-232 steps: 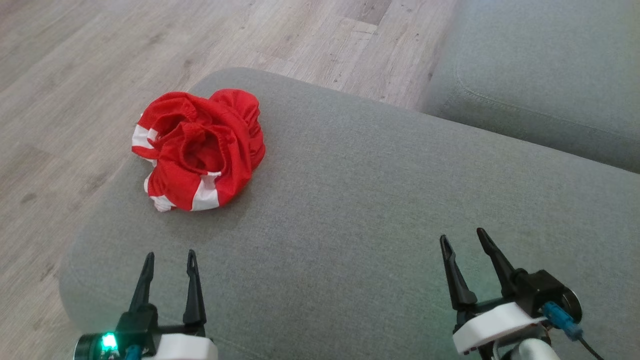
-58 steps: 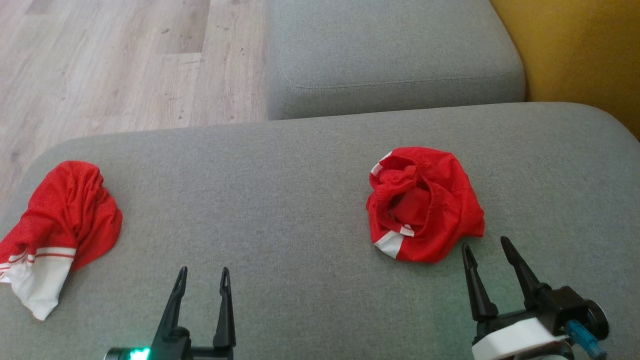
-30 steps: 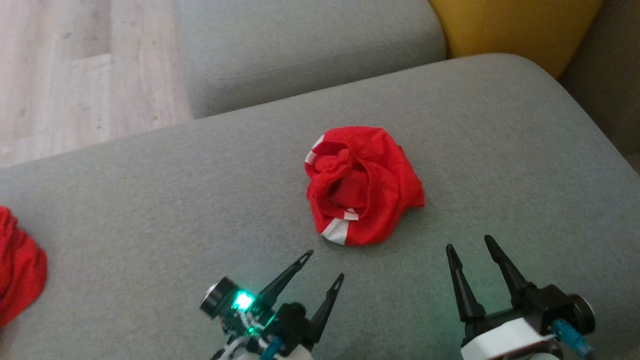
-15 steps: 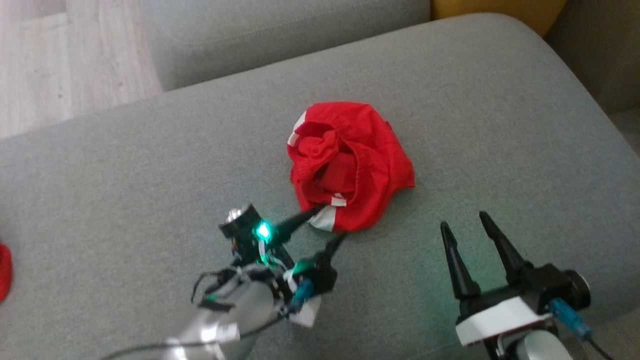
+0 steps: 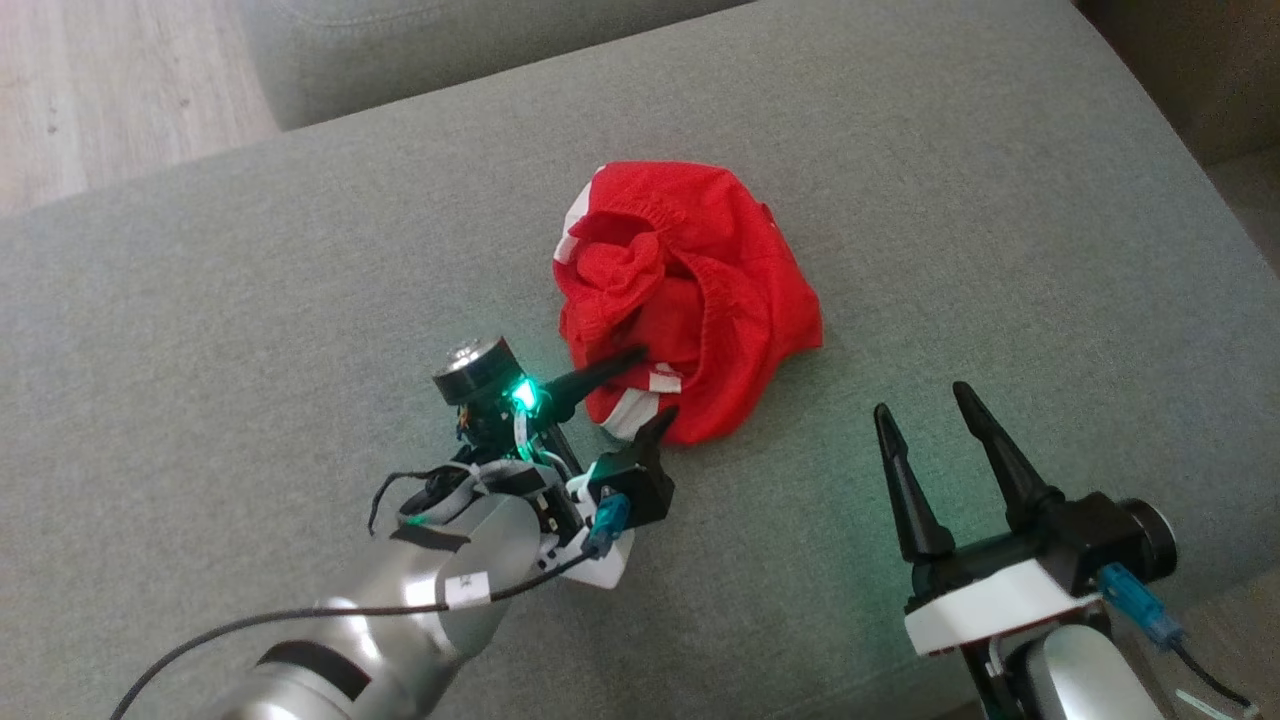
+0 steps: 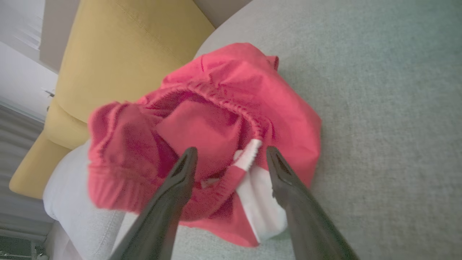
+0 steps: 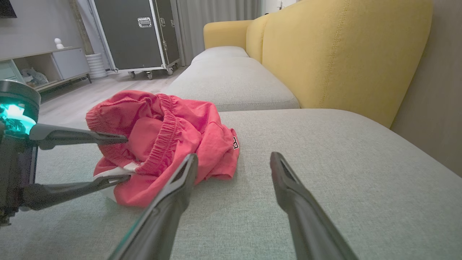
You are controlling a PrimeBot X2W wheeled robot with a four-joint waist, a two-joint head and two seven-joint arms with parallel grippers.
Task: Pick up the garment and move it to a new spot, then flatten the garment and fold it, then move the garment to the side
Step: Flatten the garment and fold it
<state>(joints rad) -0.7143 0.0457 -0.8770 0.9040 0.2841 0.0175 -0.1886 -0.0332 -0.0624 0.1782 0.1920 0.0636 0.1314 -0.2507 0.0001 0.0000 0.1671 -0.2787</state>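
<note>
You're looking along the right gripper [image 7: 234, 156]. Its two dark fingers [image 7: 169, 202] stand wide apart over the grey sofa cushion [image 7: 325, 162], with nothing between them. The crumpled red garment [image 7: 162, 133] lies on that cushion just past the left-hand finger. At the left edge you see the left gripper [image 7: 124, 157], its green light [image 7: 14, 112] glowing and its fingers parted. One is at the garment's upper ruffle, the other at its white band [image 7: 108, 173]. Yellow backrests [image 7: 343, 54] rise behind, and a black wheeled case [image 7: 137, 32] stands far off.
</note>
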